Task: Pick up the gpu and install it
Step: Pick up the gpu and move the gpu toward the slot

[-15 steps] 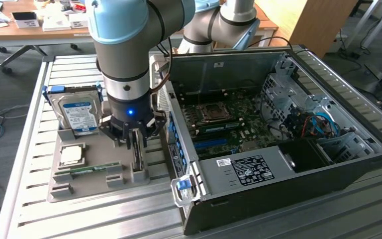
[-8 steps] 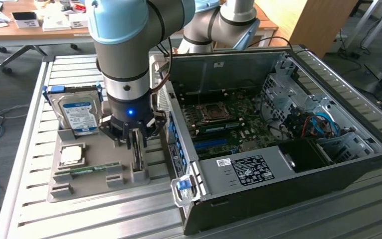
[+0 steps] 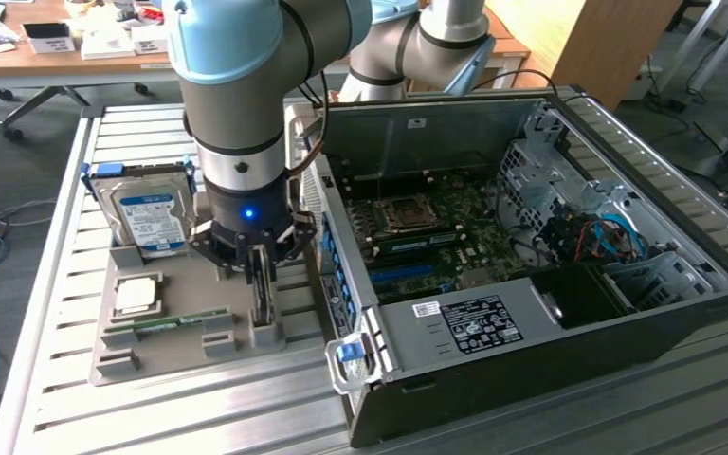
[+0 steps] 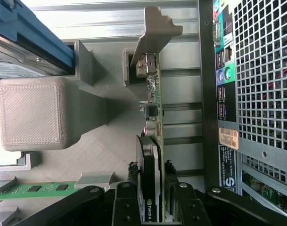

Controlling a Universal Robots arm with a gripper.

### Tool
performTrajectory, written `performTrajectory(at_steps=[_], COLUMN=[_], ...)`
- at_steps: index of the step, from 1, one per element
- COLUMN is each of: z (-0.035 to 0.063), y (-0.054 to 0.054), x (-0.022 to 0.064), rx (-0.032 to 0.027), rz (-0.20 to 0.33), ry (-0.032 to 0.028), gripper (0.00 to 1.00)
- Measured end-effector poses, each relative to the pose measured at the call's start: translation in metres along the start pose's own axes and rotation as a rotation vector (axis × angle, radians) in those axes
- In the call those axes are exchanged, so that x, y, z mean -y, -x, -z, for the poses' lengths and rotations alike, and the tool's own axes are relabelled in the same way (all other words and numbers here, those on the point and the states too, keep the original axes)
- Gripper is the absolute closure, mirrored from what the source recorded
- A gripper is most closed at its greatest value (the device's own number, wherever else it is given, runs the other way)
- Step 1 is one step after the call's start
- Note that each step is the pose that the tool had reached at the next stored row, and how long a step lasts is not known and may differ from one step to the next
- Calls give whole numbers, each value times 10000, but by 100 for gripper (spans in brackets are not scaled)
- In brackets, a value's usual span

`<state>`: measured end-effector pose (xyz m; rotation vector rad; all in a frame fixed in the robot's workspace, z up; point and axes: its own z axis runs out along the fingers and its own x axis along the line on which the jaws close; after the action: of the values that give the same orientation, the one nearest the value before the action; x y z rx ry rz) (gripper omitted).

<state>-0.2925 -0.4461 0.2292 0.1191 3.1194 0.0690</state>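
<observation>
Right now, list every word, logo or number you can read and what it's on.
Only one word can be read outright.
gpu: small green logo, NVIDIA.
Orange sticker on the case back: print blurred.
Hard drive label: blue-white, unreadable.
Power supply label: unreadable.

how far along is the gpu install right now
Done: the gripper is down over the gpu. In hand: the pickup itself; the gpu stands on edge in its slot on the gray holder, not lifted yet. Left: the whole install, since nothing has gone into the open computer case.
</observation>
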Motion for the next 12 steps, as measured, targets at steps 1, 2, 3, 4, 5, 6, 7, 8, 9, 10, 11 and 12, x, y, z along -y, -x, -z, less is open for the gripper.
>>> performTrajectory(at_steps=[1, 2, 3, 4, 5, 6, 7, 8, 9, 10, 11, 12], z=[0, 0, 0, 0, 0, 0, 0, 0, 0, 0, 0, 0], y=[0, 0, -5, -10, -14, -15, -18, -18, -18, -18, -18, -18], x=[0, 0, 0, 1, 1, 1, 1, 1, 1, 1, 1, 1], rx=[1, 1, 1, 1, 0, 0, 0, 0, 1, 0, 1, 0], rz=[0, 0, -1, -1, 1, 2, 0, 0, 0, 1, 0, 0], ry=[0, 0, 0, 0, 0, 0, 0, -1, 0, -1, 0, 0], gripper=[65, 65, 65, 65, 65, 65, 65, 65, 65, 65, 65, 65])
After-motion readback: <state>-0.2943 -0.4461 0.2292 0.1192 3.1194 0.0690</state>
